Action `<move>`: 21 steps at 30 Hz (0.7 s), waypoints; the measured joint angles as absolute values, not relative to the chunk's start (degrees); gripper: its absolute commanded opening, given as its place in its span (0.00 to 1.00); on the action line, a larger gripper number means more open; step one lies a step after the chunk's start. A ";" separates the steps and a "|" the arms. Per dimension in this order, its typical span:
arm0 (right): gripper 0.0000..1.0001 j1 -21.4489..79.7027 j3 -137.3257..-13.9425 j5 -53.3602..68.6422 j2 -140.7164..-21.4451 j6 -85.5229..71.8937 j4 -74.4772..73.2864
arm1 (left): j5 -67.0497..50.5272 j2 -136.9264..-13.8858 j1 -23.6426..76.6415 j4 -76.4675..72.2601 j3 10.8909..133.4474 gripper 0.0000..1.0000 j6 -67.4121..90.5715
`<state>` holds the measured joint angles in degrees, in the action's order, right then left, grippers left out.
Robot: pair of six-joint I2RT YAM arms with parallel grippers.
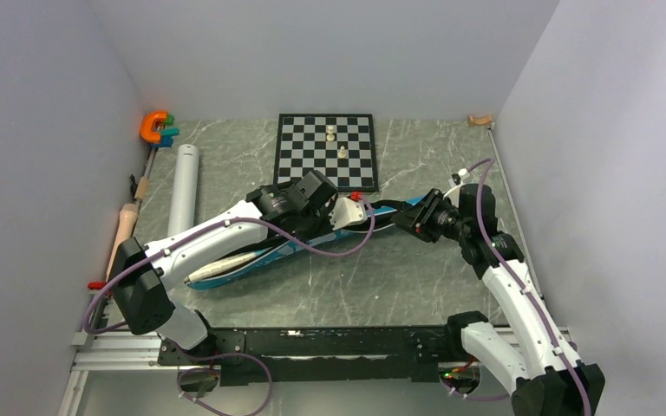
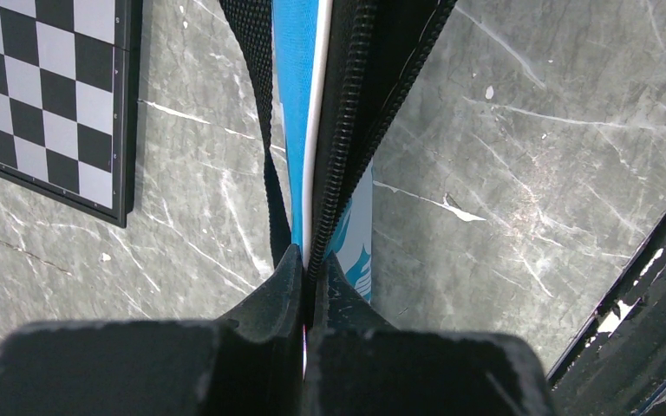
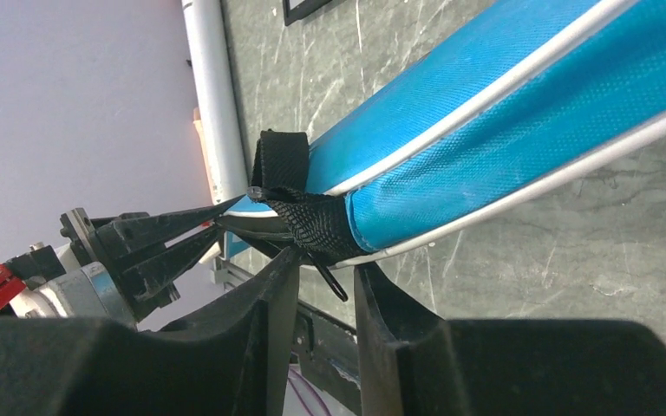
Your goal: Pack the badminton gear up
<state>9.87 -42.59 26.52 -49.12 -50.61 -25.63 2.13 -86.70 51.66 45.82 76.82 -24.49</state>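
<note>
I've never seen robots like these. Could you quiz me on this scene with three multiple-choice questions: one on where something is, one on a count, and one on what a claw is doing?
1. The white tube lies:
A. in a gripper's grasp
B. left of the chessboard
C. on top of the chessboard

2. How many chess pieces stand on the chessboard?
A. none
B. five
C. two

3. The left gripper is:
A. shut on the zipper edge of the blue bag
B. wide open in the air
C. resting on the chessboard

Answers: B, since the overhead view shows the tube lying off to the board's left. C, since two white pieces show on the board. A, since its fingers pinch the zipper with no gap between them.
</note>
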 measured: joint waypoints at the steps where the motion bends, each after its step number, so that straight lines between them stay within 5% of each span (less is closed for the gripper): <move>1: 0.28 9.87 -42.39 26.52 -49.12 -50.63 -25.45 | 2.13 -86.70 51.66 45.84 76.82 0.00 -24.49; 13: 0.17 9.82 -41.60 26.63 -48.73 -51.05 -24.93 | 2.13 -86.54 51.66 46.15 76.82 0.00 -24.49; 21: 0.32 9.82 -41.60 27.24 -47.22 -51.09 -25.41 | 1.74 -85.84 51.68 46.15 76.09 0.00 -24.53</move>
